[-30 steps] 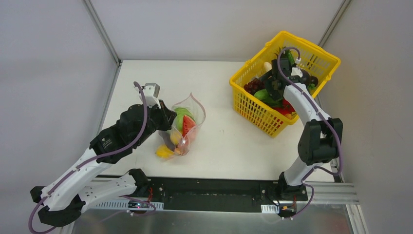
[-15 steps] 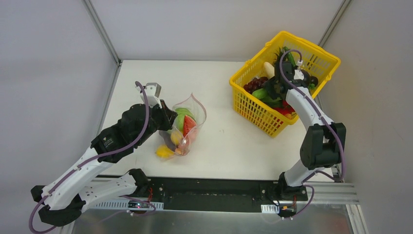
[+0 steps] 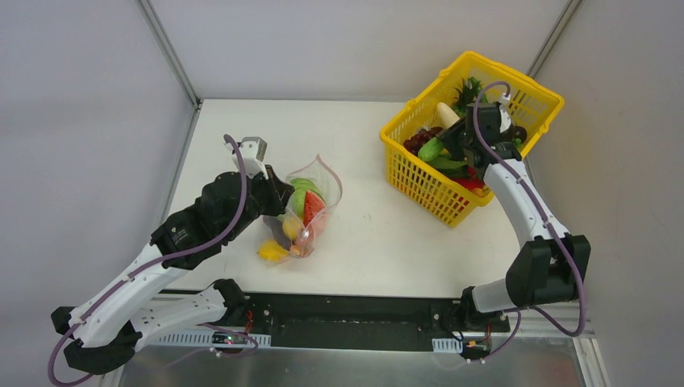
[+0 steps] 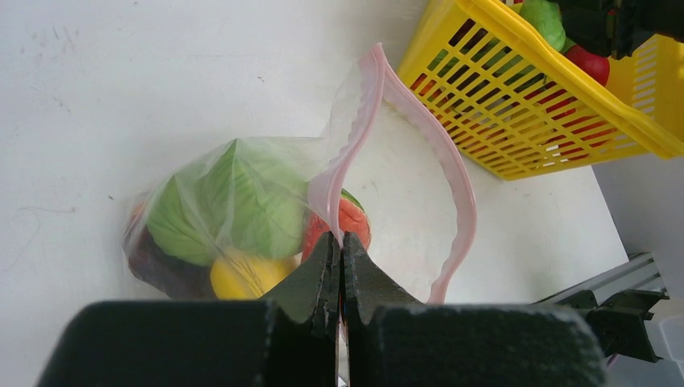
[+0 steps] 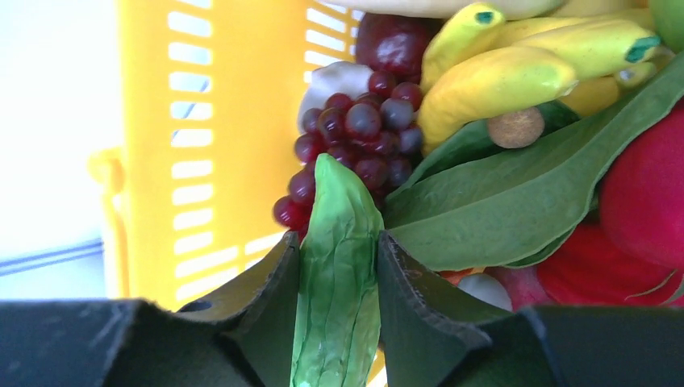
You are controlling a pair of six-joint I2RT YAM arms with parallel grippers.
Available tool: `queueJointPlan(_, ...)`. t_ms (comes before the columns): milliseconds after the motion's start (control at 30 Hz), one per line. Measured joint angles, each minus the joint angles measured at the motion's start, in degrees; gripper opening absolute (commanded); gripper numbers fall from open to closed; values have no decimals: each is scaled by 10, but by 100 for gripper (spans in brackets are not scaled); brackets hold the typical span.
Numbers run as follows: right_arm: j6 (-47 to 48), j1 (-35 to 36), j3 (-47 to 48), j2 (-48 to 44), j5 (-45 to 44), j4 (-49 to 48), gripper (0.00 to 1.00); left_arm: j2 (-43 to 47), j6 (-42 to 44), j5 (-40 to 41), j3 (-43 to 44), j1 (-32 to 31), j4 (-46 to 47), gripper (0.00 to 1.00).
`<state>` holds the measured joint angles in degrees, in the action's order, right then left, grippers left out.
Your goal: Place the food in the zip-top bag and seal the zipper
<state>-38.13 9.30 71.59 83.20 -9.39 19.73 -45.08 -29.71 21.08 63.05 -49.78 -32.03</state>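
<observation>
The zip-top bag (image 3: 313, 203) lies left of centre on the table, holding a green cabbage (image 4: 234, 201), a red piece and a yellow fruit (image 4: 239, 275). Its pink zipper (image 4: 453, 189) gapes in a loop. My left gripper (image 4: 340, 239) is shut on the near zipper edge, and shows from above (image 3: 278, 193) at the bag's left side. My right gripper (image 5: 339, 237) is shut on a green cucumber (image 5: 339, 274), held just above the food in the basket. From above, the cucumber (image 3: 431, 148) points left out of the right gripper (image 3: 450, 143).
The yellow lattice basket (image 3: 419, 184) stands at the back right, tight against the right wall. It holds purple grapes (image 5: 355, 137), bananas (image 5: 500, 72), a big green leaf (image 5: 516, 201) and red pieces. White walls close in the table's sides and back.
My right gripper has shut on the cucumber and raised it from the pile in the basket, while that arm's elbow swung right. The left arm and the bag have not moved.
</observation>
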Motion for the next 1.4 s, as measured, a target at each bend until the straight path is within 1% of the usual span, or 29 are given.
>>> queueJointPlan(167, 33, 0, -19, -50, 61, -39, 30, 2, -5, 0, -2, 0, 0, 0)
queueJointPlan(367, 59, 0, -57, -132, 126, -92, 30, -1, -8, -5, -2, 0, 0, 0)
queueJointPlan(567, 77, 0, -57, -159, 195, -116, 29, -13, -8, -14, -2, 0, 1, 0)
queueJointPlan(733, 75, 4, -57, -159, 284, -131, 29, -25, -8, -20, -2, 0, 2, 0)
queueJointPlan(867, 79, 32, -55, -159, 324, -146, 29, -31, -8, -29, -1, 0, 3, 0)
queueJointPlan(1000, 102, 97, -50, -159, 336, -156, 29, -33, -7, -31, 0, 0, 5, 0)
queueJointPlan(1067, 117, 143, -50, -159, 322, -168, 28, -33, -7, -31, 0, 0, 5, 0)
queueJointPlan(1133, 134, 195, -50, -161, 289, -182, 28, -33, -8, -32, 1, 0, 5, 0)
queueJointPlan(1300, 191, 336, -50, -169, 130, -235, 28, -33, -8, -40, 1, 0, 5, 0)
queueJointPlan(1400, 238, 416, -50, -163, 8, -271, 28, -33, -8, -42, 1, 0, 6, 0)
